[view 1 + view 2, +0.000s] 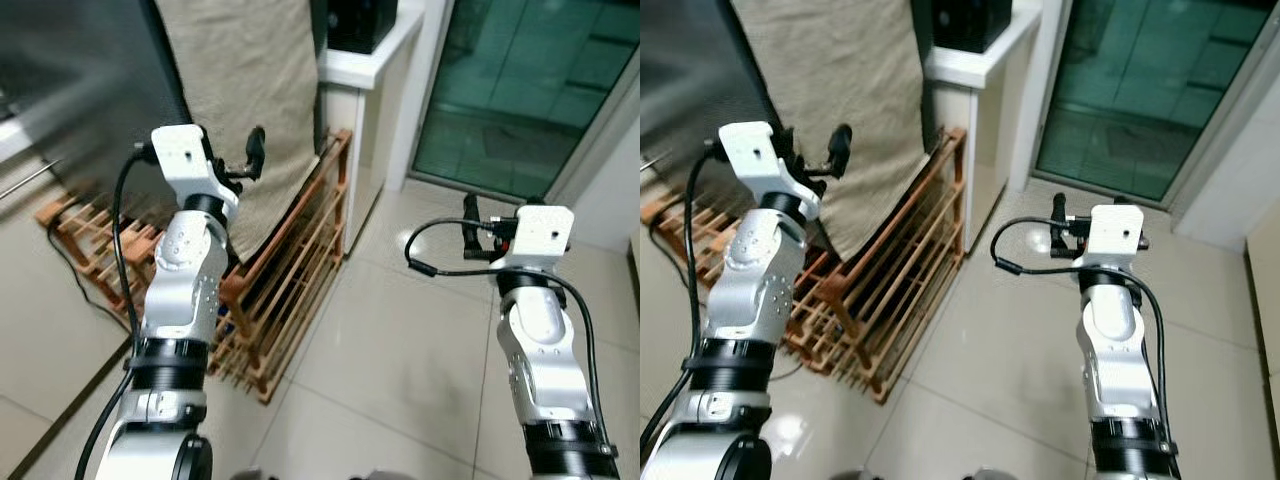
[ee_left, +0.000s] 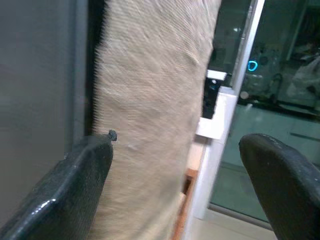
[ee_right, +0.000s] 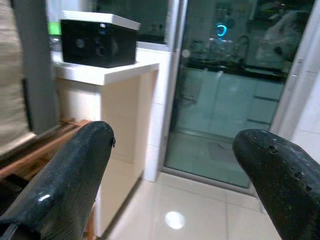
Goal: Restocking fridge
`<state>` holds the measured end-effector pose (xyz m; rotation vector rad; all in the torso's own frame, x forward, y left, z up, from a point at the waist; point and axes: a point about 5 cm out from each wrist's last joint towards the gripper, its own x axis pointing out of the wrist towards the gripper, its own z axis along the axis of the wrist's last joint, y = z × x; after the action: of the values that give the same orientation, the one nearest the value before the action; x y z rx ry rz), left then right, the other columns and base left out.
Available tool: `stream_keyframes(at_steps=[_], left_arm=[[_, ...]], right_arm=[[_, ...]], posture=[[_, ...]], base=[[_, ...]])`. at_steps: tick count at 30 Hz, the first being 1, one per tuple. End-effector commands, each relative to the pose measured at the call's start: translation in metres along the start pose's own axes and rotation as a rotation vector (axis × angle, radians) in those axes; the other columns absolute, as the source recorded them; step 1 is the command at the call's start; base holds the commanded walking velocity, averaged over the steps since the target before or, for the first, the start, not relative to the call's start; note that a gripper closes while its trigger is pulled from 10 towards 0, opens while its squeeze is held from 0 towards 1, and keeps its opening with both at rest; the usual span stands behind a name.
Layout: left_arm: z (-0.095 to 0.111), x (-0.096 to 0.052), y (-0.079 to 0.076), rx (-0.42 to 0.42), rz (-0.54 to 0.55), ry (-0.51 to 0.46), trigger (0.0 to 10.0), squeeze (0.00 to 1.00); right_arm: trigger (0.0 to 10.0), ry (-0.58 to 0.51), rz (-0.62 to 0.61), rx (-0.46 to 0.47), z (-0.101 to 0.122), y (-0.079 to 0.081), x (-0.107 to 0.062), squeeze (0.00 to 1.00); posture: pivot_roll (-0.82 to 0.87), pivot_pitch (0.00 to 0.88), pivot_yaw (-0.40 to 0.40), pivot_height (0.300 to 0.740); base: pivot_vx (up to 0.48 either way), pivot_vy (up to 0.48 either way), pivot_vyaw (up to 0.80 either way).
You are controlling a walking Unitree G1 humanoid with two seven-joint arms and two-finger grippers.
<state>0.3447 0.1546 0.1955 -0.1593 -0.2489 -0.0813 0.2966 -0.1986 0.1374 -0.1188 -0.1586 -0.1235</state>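
From the head views, the left end effector (image 1: pixel 252 152) is raised before a beige cloth (image 1: pixel 250 90) hanging over a wooden rack (image 1: pixel 290 290); the right end effector (image 1: pixel 470 225) hovers above the tiled floor (image 1: pixel 400 340). A dark panel (image 1: pixel 70 90) at far left may be the fridge. Left wrist view: fingers (image 2: pixel 75 185) apart, empty, facing the cloth. Right wrist view: fingers (image 3: pixel 70 170) apart, empty, facing a white cabinet (image 3: pixel 105 115) with a black box (image 3: pixel 97 42) on top. It looks like the approach stage: nothing is carried, so next it must find the stock.

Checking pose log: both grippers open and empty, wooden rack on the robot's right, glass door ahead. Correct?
Not quite: the wooden rack is on the robot's left, below the left gripper, as the left eye view shows. The rest holds: both left and right gripper open and empty, glass door ahead.
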Motion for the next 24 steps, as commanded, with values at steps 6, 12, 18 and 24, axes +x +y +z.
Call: stream_keyframes(at_steps=[6,12,18,24], left_arm=[[-0.006,-0.011,0.012,0.034,0.015,0.029,10.0,0.0],[-0.012,0.007,-0.004,0.051,-0.033,0.08,10.0,0.0],[-0.011,0.023,-0.012,0.009,-0.062,0.109,10.0,0.0],[-0.006,0.032,-0.012,-0.008,-0.065,0.107,10.0,0.0]], right_arm=[[10.0,0.011,0.008,-0.004,-0.001,-0.003,-0.005,0.0],[10.0,0.018,0.003,-0.016,-0.002,-0.007,-0.007,0.0],[10.0,0.018,-0.007,-0.023,-0.001,-0.01,-0.013,0.0],[10.0,0.034,-0.027,-0.036,-0.003,-0.016,-0.02,0.0]], posture=[[-0.12,0.0,0.015,0.74],[-0.13,0.0,0.018,0.74],[-0.16,0.0,0.03,0.74],[-0.19,0.0,0.038,0.74]], base=[[0.0,0.0,0.0],[0.0,0.0,0.0],[0.0,0.0,0.0],[0.0,0.0,0.0]])
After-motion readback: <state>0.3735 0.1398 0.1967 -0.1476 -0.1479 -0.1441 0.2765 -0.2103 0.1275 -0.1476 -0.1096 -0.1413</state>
